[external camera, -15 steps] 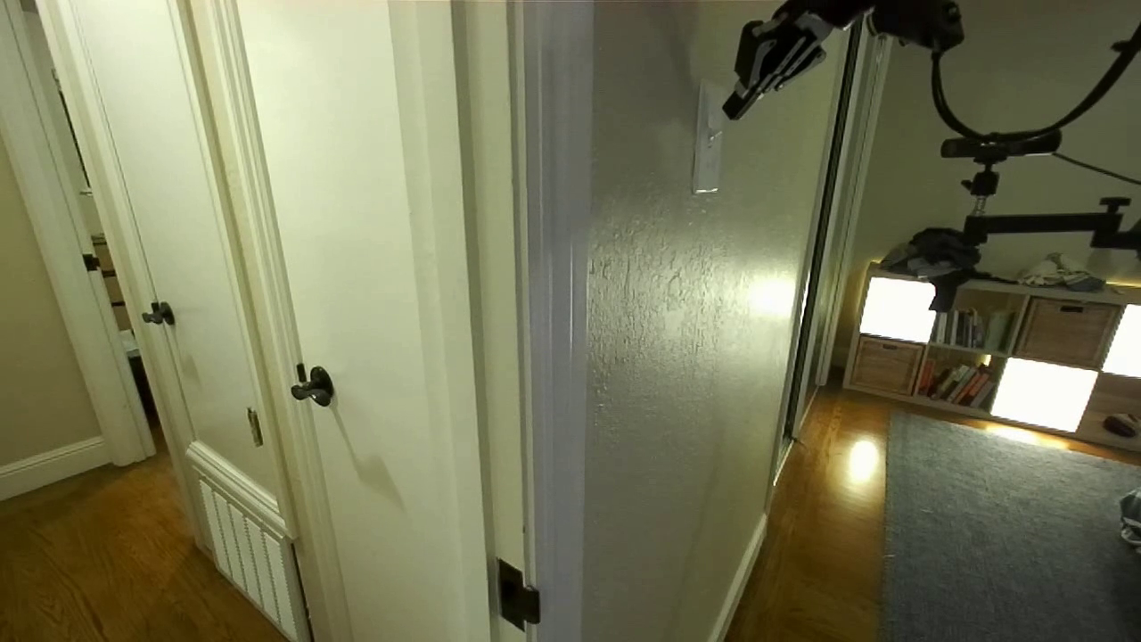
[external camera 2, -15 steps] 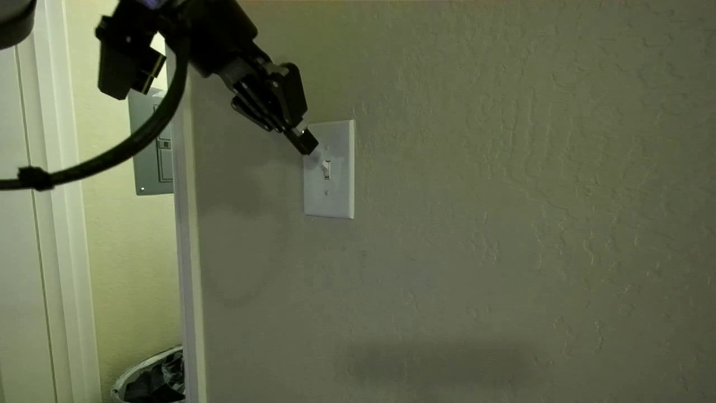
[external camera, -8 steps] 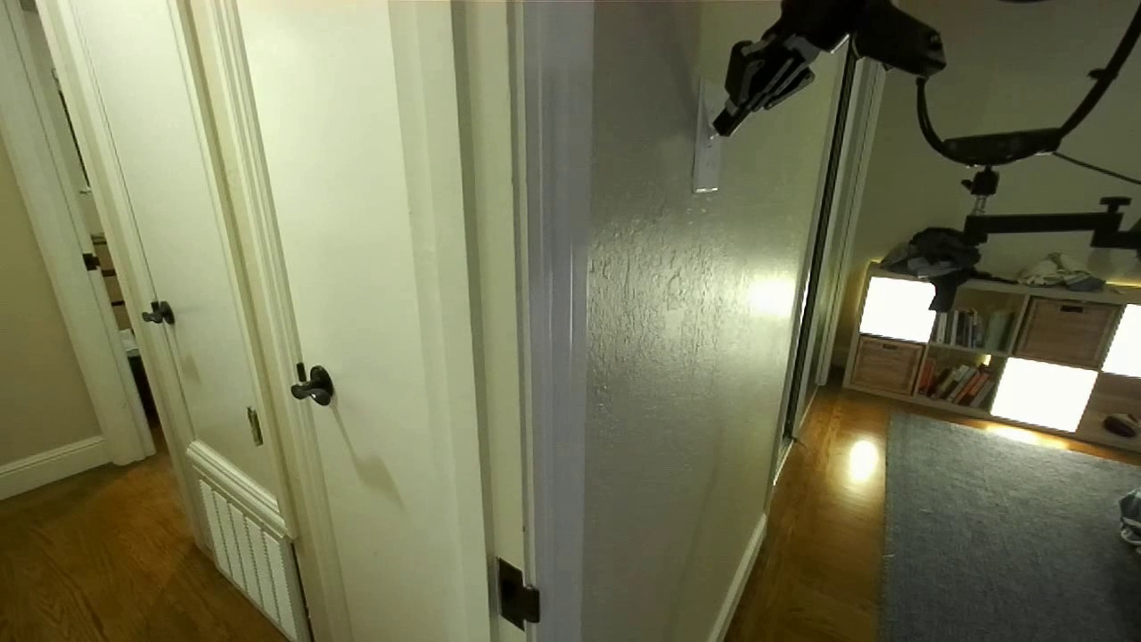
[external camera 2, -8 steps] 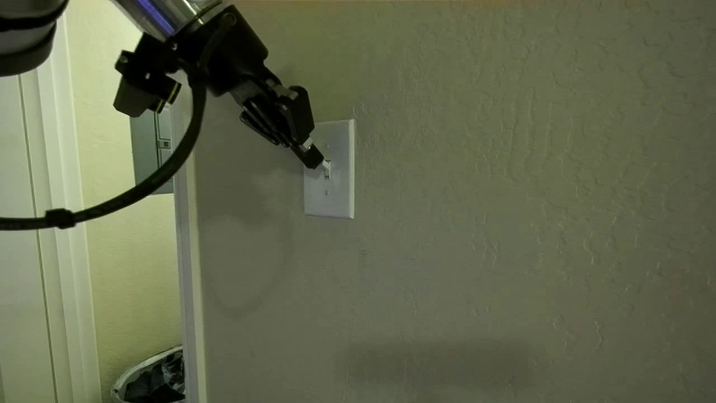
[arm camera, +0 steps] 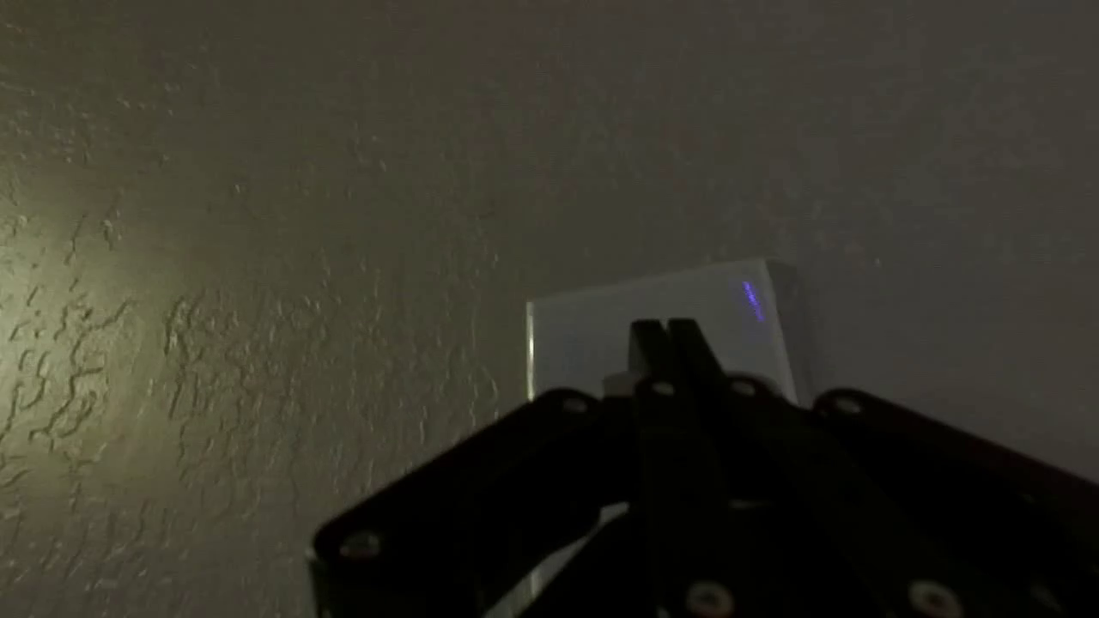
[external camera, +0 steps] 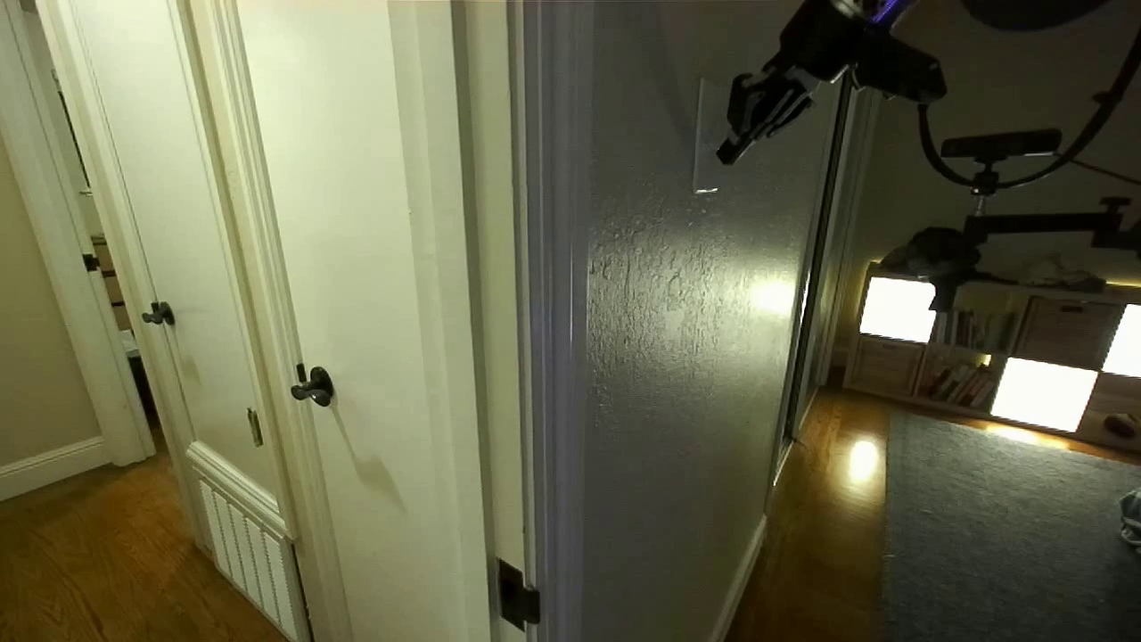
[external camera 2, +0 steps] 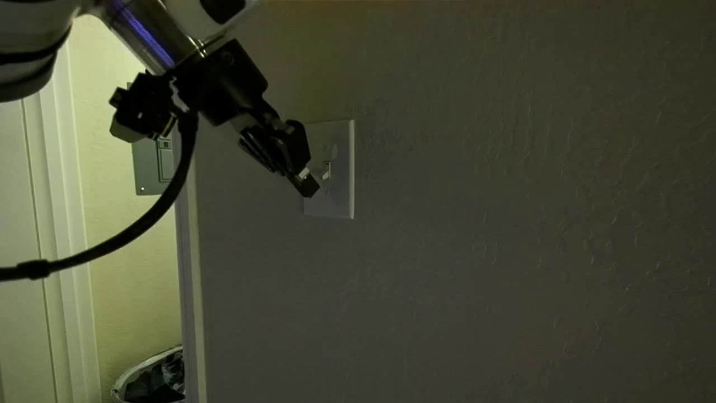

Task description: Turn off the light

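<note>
Seeing the gripper clenched right now, or are we fooling ourselves?

Nah, we're good. Wrist view has both fingertips side by side and right up against each other, so yeah, clenched on themselves.

Cool. Where do we have the light switch?

Upright on the textured wall, white rectangle, left edge partly hidden behind the gripper in an exterior view. We can see its toggle tipped down, with the fingertips angled downward just beside it, a bit lower and to the left.

Touching, though?

Honestly we can't tell from any angle. Oh, and we get a little purple streak near the switch's corner in the wrist view.

What else are we looking at?

Pretty dim wall. In an exterior view we've got a shelf unit with glowing white panels, a gray rug on the wood floor, plus pale doors with black handles. We also spot a gray wall box and a pale bin past the door frame.
</note>
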